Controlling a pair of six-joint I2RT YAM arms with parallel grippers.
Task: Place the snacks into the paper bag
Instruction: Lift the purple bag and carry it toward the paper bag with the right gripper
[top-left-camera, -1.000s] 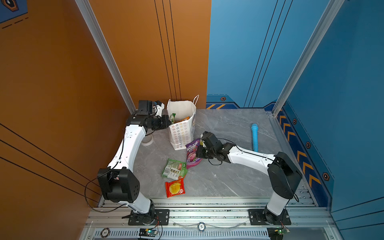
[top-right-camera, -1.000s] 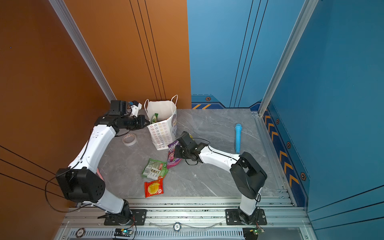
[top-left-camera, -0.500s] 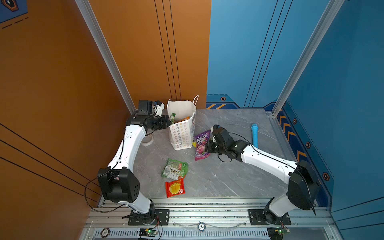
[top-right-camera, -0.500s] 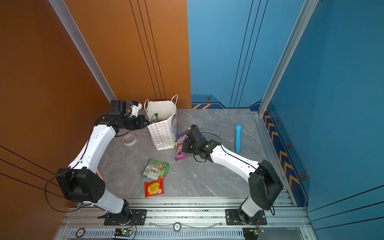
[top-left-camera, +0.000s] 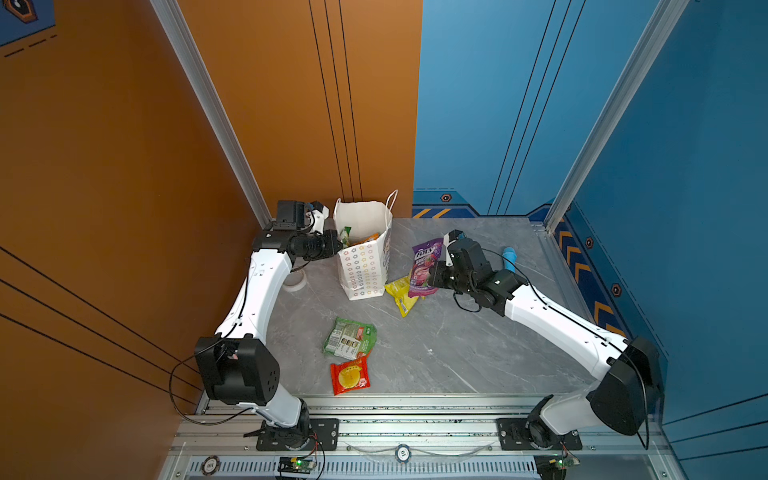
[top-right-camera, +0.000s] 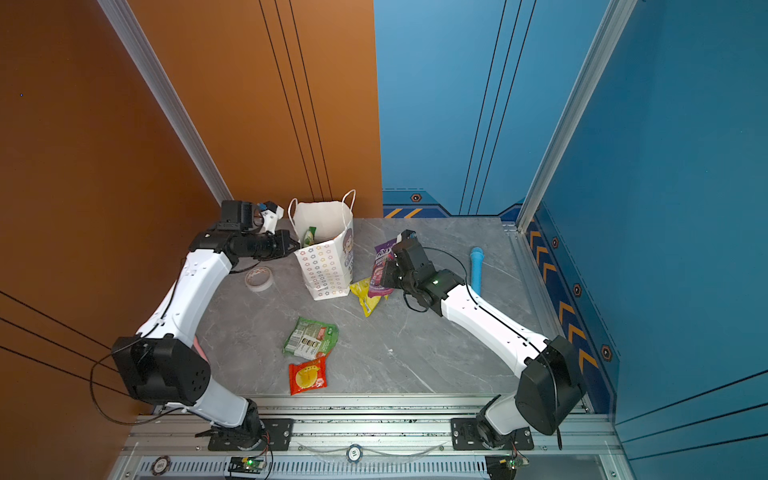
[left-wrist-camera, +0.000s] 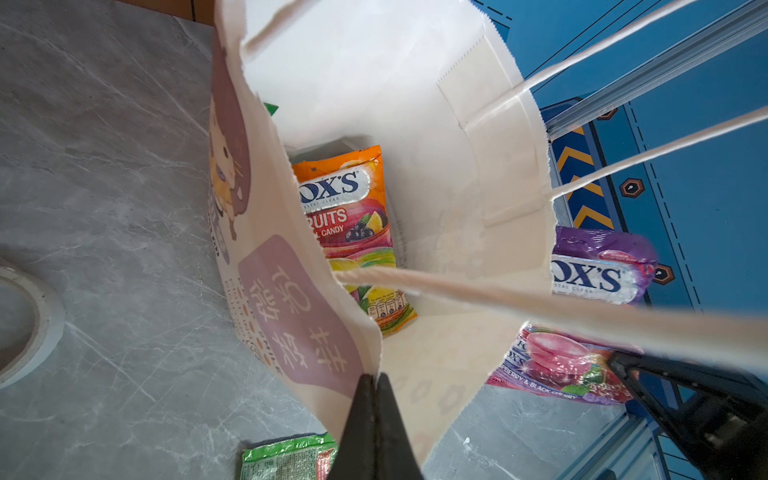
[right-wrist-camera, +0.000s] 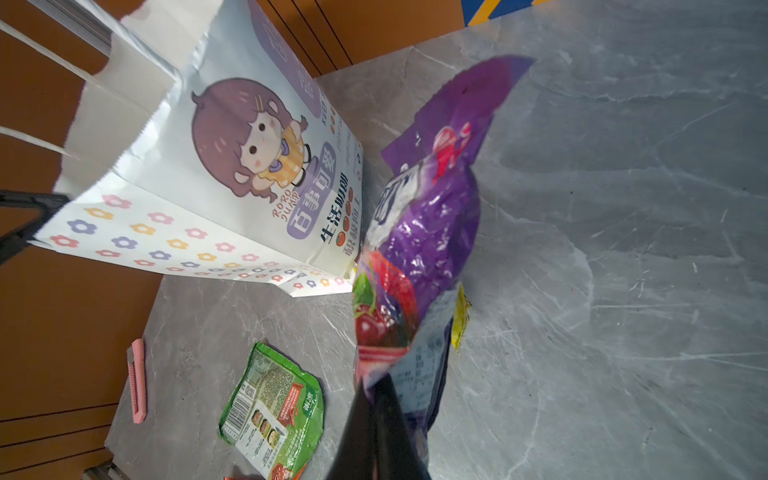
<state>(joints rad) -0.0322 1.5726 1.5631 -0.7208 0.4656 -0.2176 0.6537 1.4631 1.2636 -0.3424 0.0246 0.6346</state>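
The white paper bag (top-left-camera: 365, 266) (top-right-camera: 326, 266) stands upright and open at the back left of the table. My left gripper (left-wrist-camera: 376, 380) (top-left-camera: 336, 245) is shut on its rim (left-wrist-camera: 365, 332). An orange FOX'S packet (left-wrist-camera: 349, 216) and a green pouch (top-left-camera: 345, 235) lie inside. My right gripper (right-wrist-camera: 374, 382) (top-left-camera: 434, 276) is shut on a purple FOX'S packet (right-wrist-camera: 432, 216) (top-right-camera: 384, 266), held upright above the table just right of the bag. On the table lie a yellow pouch (top-left-camera: 401, 293), a green pouch (top-left-camera: 350, 337) (right-wrist-camera: 274, 407) and a red pouch (top-left-camera: 350, 375).
A roll of tape (top-left-camera: 296, 282) (left-wrist-camera: 25, 320) lies left of the bag under my left arm. A blue stick (top-right-camera: 476, 270) lies at the back right, behind my right arm. A pink utility knife (right-wrist-camera: 138, 380) sits by the table's left edge.
My right gripper has lifted the purple packet off the table and carried it up and to the right, uncovering the yellow pouch. The left arm has not moved.
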